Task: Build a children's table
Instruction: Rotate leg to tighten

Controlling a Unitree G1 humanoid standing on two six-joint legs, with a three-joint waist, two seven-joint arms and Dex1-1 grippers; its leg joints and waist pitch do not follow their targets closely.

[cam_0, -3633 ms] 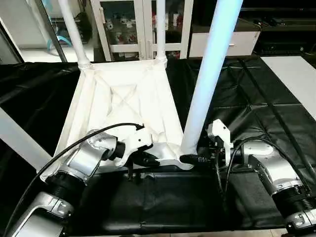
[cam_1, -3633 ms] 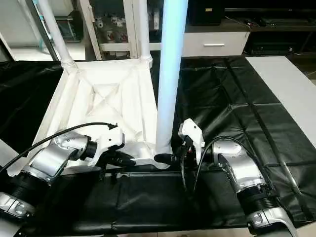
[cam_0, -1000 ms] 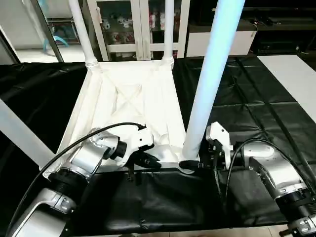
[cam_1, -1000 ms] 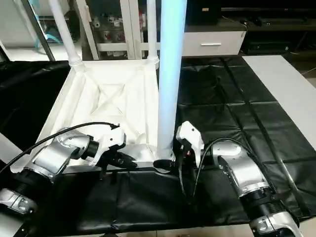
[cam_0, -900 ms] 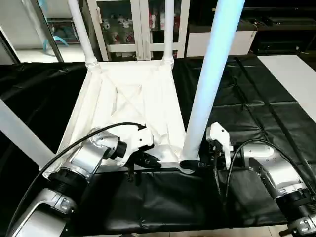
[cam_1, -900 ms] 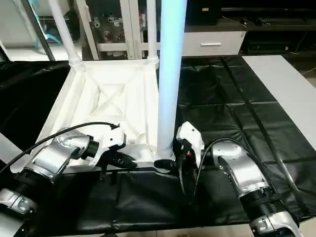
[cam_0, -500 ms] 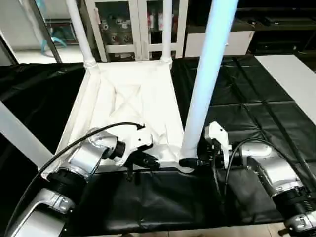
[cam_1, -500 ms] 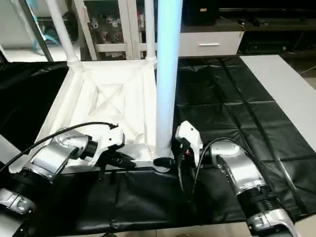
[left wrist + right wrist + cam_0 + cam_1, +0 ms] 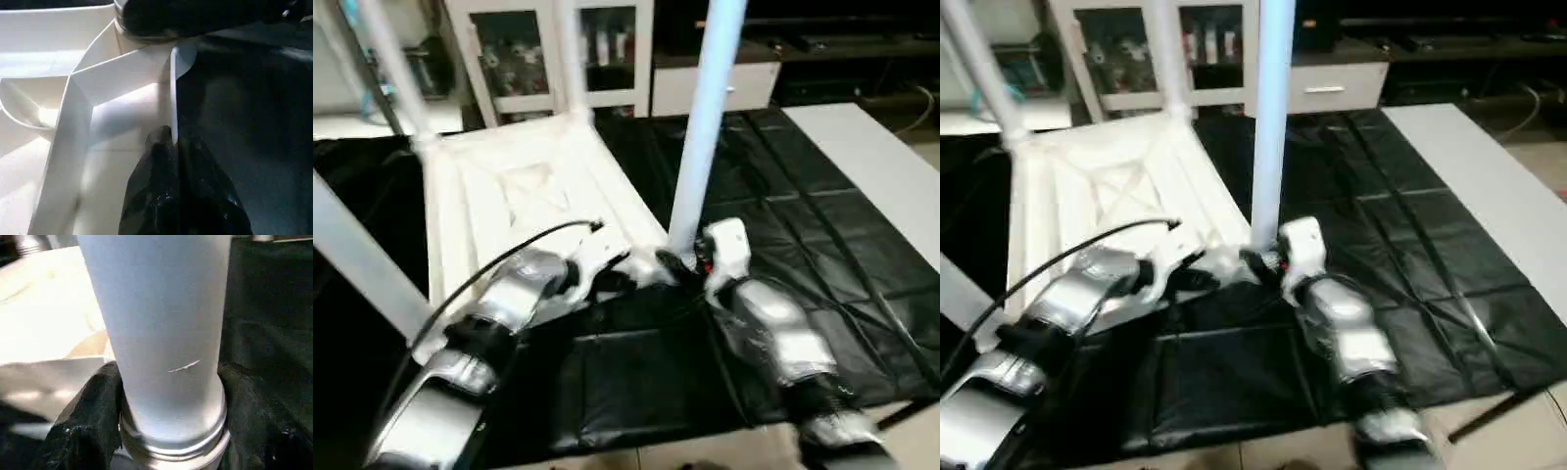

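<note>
The children's table top (image 9: 509, 186) lies upside down on the black-draped work table, ribbed underside up. Two white legs (image 9: 570, 59) stand in its far corner sockets. Another leg (image 9: 357, 264) slants past the left edge. At the near right corner a fourth leg (image 9: 705, 117) stands upright in its socket. My right gripper (image 9: 680, 262) is at its base. In the right wrist view the black fingers (image 9: 88, 421) press against both sides of that leg (image 9: 161, 333). My left gripper (image 9: 631, 279) is shut on the top's thin rim (image 9: 173, 88) beside that corner.
The black cloth (image 9: 783, 235) stretches right and forward, ending at the table's near edge (image 9: 636, 441). Behind stand a glass-door cabinet (image 9: 519, 49) and a white drawer unit (image 9: 749, 83). A pale surface (image 9: 871, 157) lies at the far right.
The whole picture has shifted, so the camera has moved; my right forearm now reaches in from nearer the middle. Both grippers stay at the near right corner.
</note>
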